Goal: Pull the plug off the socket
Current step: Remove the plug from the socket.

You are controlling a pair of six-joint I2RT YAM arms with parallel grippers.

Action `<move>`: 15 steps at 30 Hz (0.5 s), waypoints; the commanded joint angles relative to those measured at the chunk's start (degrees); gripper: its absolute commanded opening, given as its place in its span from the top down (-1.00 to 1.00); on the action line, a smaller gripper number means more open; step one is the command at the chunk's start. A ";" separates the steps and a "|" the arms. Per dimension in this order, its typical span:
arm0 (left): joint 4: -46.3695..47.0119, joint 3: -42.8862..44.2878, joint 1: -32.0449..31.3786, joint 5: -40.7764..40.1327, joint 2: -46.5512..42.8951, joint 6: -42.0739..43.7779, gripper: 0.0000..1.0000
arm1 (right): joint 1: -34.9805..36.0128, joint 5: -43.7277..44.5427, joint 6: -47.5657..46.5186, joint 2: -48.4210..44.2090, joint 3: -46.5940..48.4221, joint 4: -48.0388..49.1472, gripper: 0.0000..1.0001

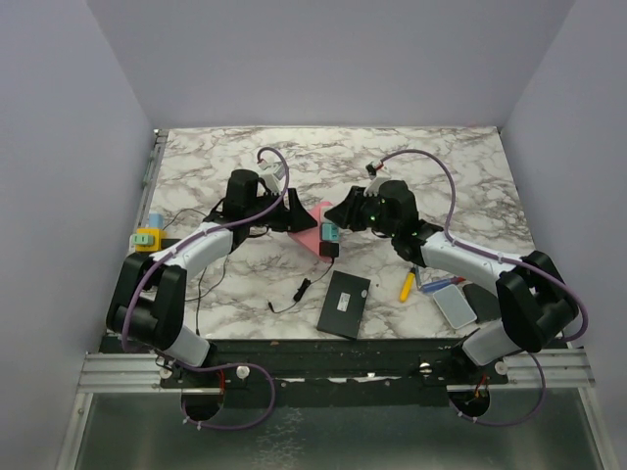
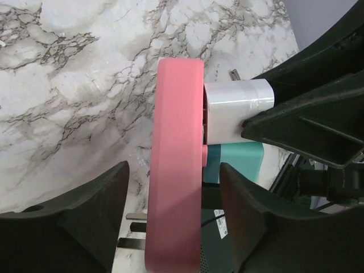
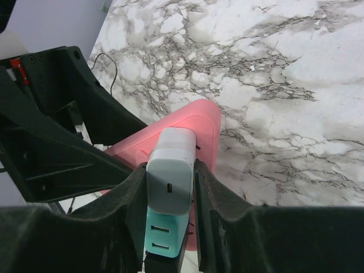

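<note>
A pink socket block (image 1: 315, 223) is held up in the air above the middle of the marble table. A white plug (image 3: 170, 170) sits in its face, with a teal plug (image 3: 163, 239) and a black plug (image 1: 331, 251) below it. My right gripper (image 3: 169, 182) is shut on the white plug, one finger on each side. My left gripper (image 2: 173, 187) is open and straddles the pink socket block (image 2: 176, 170) from the other side, with a small gap at each finger. The white plug (image 2: 236, 116) and the right gripper's fingers (image 2: 301, 128) show in the left wrist view.
A black flat box (image 1: 344, 304) lies near the front edge. A thin black cable (image 1: 294, 292) lies left of it. A yellow tool (image 1: 406, 285) and a white and blue device (image 1: 456, 305) lie at the right. A yellow and teal block (image 1: 148, 236) sits at the left edge.
</note>
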 commanded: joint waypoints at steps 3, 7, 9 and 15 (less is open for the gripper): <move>0.97 0.03 0.14 2.54 1.41 0.37 -0.23 | 0.19 -3.98 -3.10 -0.10 1.77 3.56 0.99; 0.24 0.11 0.11 1.63 1.09 1.08 -0.25 | 0.22 -4.12 -4.36 0.09 2.31 2.42 0.99; -0.57 0.27 0.12 0.88 0.91 1.95 -0.30 | 0.22 -4.35 -4.95 0.03 2.56 1.92 0.99; -1.46 0.48 0.13 0.56 1.08 2.84 -0.44 | 0.21 -5.85 -6.55 0.41 3.76 0.05 0.99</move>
